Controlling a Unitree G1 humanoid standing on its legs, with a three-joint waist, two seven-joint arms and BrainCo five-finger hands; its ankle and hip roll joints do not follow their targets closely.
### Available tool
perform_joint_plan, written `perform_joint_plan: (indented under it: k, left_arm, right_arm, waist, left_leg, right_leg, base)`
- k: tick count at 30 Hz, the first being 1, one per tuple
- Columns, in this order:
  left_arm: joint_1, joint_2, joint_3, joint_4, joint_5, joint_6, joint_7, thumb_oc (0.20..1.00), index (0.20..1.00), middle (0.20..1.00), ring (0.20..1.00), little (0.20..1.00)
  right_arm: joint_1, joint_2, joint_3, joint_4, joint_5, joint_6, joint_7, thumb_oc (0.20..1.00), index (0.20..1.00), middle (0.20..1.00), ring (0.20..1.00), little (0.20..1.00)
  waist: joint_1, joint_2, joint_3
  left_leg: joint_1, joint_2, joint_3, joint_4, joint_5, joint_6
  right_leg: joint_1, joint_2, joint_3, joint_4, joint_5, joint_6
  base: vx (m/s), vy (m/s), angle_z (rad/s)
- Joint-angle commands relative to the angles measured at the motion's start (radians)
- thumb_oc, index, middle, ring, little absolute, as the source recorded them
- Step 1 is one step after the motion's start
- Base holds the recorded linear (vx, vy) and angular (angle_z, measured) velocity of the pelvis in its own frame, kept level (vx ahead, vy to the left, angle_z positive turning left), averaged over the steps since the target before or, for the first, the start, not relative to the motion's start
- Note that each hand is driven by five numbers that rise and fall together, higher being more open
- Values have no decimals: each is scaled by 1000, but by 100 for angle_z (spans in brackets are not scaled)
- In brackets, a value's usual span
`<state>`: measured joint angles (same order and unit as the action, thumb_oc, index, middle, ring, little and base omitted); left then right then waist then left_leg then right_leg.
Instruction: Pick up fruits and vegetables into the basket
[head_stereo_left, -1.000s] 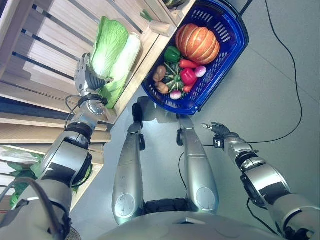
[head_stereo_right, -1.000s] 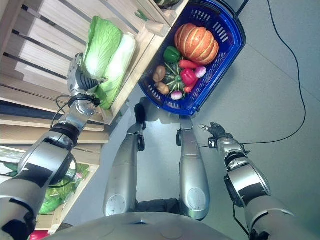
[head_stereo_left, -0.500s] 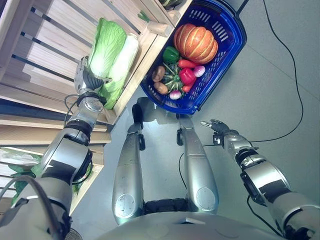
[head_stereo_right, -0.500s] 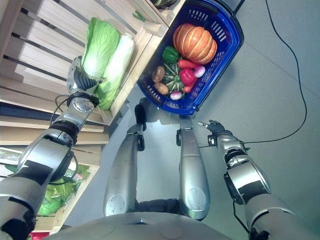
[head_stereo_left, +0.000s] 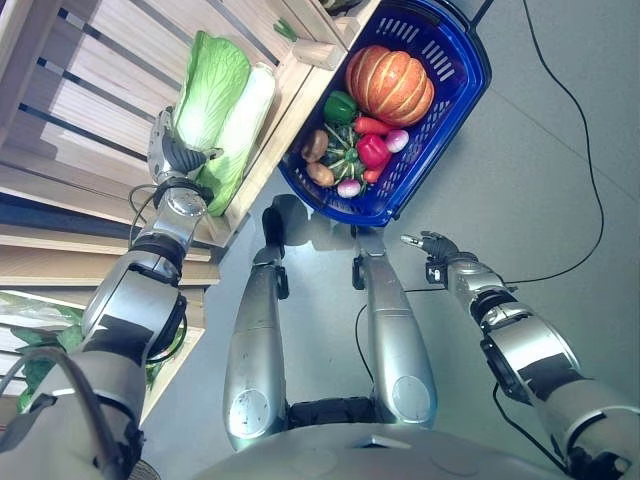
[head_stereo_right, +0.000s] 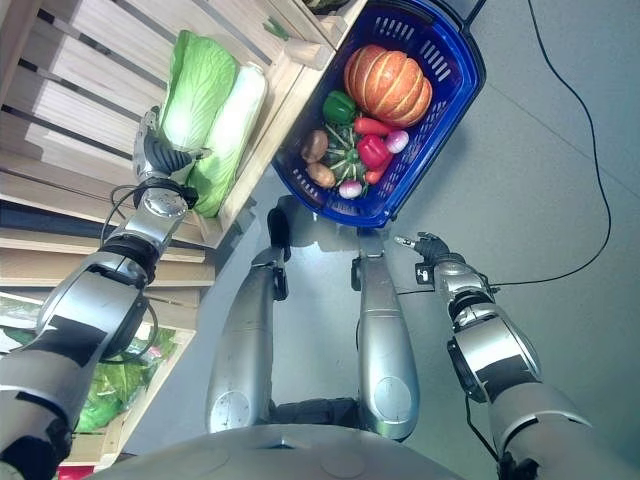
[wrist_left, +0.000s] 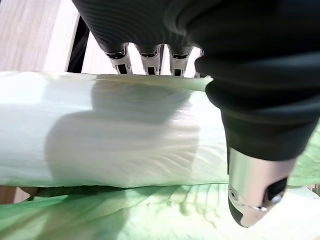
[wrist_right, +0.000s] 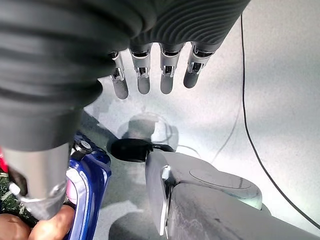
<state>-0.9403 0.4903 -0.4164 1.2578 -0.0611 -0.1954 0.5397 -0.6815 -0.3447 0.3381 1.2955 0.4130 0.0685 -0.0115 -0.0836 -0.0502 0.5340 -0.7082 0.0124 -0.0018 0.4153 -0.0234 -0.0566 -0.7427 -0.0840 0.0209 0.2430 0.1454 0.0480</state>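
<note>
Left hand (head_stereo_left: 172, 152) sits at the base of the napa cabbage (head_stereo_left: 212, 88) on the slatted wooden shelf (head_stereo_left: 90, 110). In its wrist view the fingers (wrist_left: 146, 54) reach over the far side of the pale stalk and the thumb lies on the near side, but the hand is still spread open, so I log no grasp yet. The cabbage lies flat on the shelf, not lifted. Blue basket (head_stereo_left: 467, 78), just beside the shelf edge, holds a pumpkin (head_stereo_left: 390, 85) and peppers. Right hand (head_stereo_left: 432, 245) hangs relaxed, empty, over the floor.
</note>
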Motion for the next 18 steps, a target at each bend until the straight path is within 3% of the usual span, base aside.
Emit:
perform_joint_plan:
  k: [1, 4, 5, 6, 7, 8, 18]
  left_arm:
    - [49, 7, 79, 124, -68, 90, -50, 1000, 1000, 1000, 1000, 1000]
    - [44, 6, 75, 134, -70, 94, -68, 1000, 1000, 1000, 1000, 1000]
    - [42, 6, 73, 136, -69, 96, -73, 887, 887, 887, 887, 887]
    - [42, 6, 70, 138, -69, 99, -85, 661, 661, 661, 661, 661]
    - [42, 5, 67, 138, -69, 102, -91, 379, 379, 379, 379, 379]
    - [42, 4, 63, 134, -68, 109, -96, 200, 200, 200, 200, 200]
    - [48, -1, 50, 138, -78, 115, -119, 200, 200, 200, 200, 200]
  right_arm:
    - [42, -35, 36, 7, 23, 20, 3, 1000, 1000, 1000, 1000, 1000]
    - [39, -35, 38, 12, 24, 20, 5, 1000, 1000, 1000, 1000, 1000]
    - [38, -35, 40, 12, 26, 21, 4, 1000, 1000, 1000, 1000, 1000]
    - [38, -35, 41, 13, 27, 20, 4, 1000, 1000, 1000, 1000, 1000]
    - [37, -37, 41, 14, 26, 19, 6, 1000, 1000, 1000, 1000, 1000]
    - [37, -38, 41, 11, 26, 20, 6, 1000, 1000, 1000, 1000, 1000]
    - [34, -39, 43, 13, 25, 18, 6, 1000, 1000, 1000, 1000, 1000]
  waist:
    - [8, 19, -14]
    - [6, 19, -14]
    - [6, 19, -14]
    - [6, 20, -14]
    - [5, 20, -14]
    - [5, 21, -14]
    - [5, 22, -14]
  left_leg:
    - [4, -16, -13, -82, 57, -2]
    - [7, -16, -12, -80, 52, -2]
    - [7, -16, -12, -80, 53, -2]
    - [6, -17, -11, -80, 53, -2]
    - [7, -17, -10, -81, 53, -2]
    - [5, -18, -10, -81, 53, -2]
    - [5, -19, -8, -87, 56, -1]
  right_leg:
    - [29, 48, -32, 127, -140, -6]
    - [31, 48, -31, 128, -144, -6]
    - [31, 48, -31, 127, -143, -6]
    - [30, 48, -31, 126, -143, -6]
    - [30, 48, -31, 126, -142, -6]
    - [29, 48, -31, 125, -142, -6]
    - [30, 49, -33, 120, -140, -6]
  base:
    - [14, 2, -6]
    - [11, 2, -11]
    - [3, 2, -12]
    - [0, 0, 0]
    - [-1, 7, 4]
    - [-3, 9, 4]
    - [4, 0, 4]
